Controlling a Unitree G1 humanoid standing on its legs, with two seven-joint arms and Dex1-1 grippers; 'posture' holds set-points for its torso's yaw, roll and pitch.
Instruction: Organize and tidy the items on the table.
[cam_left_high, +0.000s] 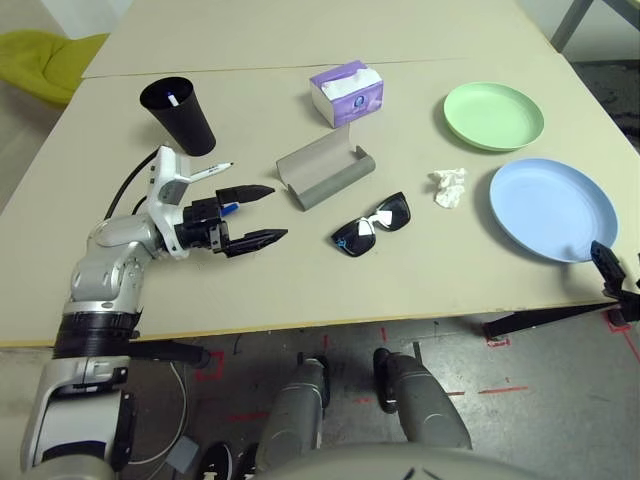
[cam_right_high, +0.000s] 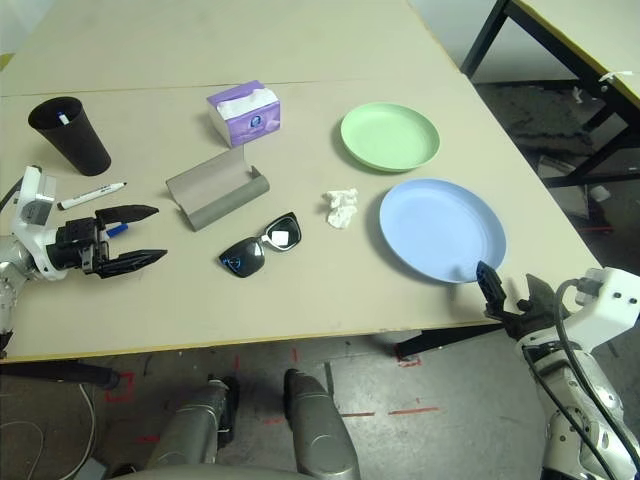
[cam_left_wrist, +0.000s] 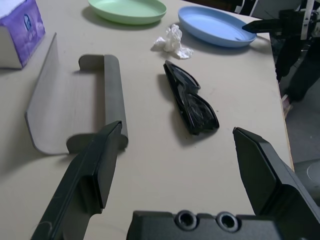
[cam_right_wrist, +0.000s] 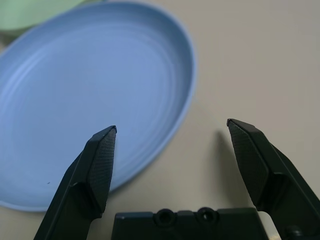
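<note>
While both my grippers, left (cam_left_high: 262, 214) and right (cam_right_high: 508, 291), stood open and empty, the tabletop (cam_left_high: 300, 290) carried two plates, green (cam_left_high: 494, 115) upper right, blue (cam_left_high: 553, 208) below; one sunglasses (cam_left_high: 372, 224) centre; one case (cam_left_high: 324, 170); one tissue (cam_left_high: 449, 187); one cup (cam_left_high: 178, 114) upper left.

A blue-capped marker (cam_left_high: 229, 208) lies half hidden behind the left gripper (cam_left_high: 265, 214).

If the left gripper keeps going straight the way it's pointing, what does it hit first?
Most likely the grey glasses case, whose near end sits just ahead of the open left gripper; the black sunglasses lie farther along. Depth is hard to judge, so it might pass between them.
</note>
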